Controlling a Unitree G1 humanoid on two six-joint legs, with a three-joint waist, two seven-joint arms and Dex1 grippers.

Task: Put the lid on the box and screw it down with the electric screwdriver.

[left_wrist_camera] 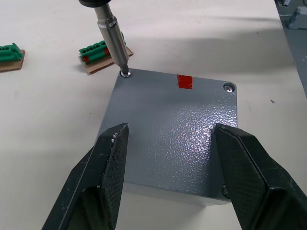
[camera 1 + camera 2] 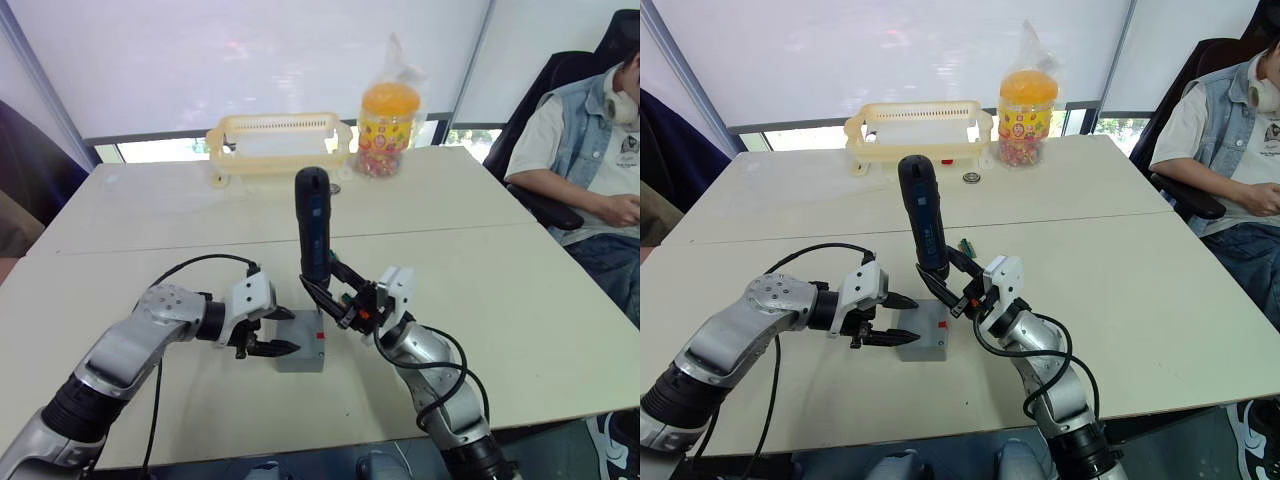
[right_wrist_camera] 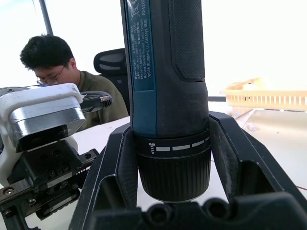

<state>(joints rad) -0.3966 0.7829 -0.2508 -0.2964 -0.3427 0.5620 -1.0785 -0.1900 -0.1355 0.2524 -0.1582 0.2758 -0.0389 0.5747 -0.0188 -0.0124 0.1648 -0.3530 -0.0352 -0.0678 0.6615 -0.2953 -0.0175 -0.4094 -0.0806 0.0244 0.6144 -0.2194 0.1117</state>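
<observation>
Electric screwdriver (image 3: 165,96) — "Robert Bosch Power Tools GmbH" label, upright

Bright backlit blinds (image 2: 250,60), soft shadows, glossy lid (image 1: 172,129) glare

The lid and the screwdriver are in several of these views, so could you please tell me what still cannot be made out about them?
- The box under the lid: its inside is covered by the lid in the left wrist view.
- Lid's near corners: partly hidden by the left gripper fingers.
- Screwdriver bit tip: hidden below the right gripper in the right wrist view.
- Whether the corner screw is fully seated: too small to tell.
</observation>
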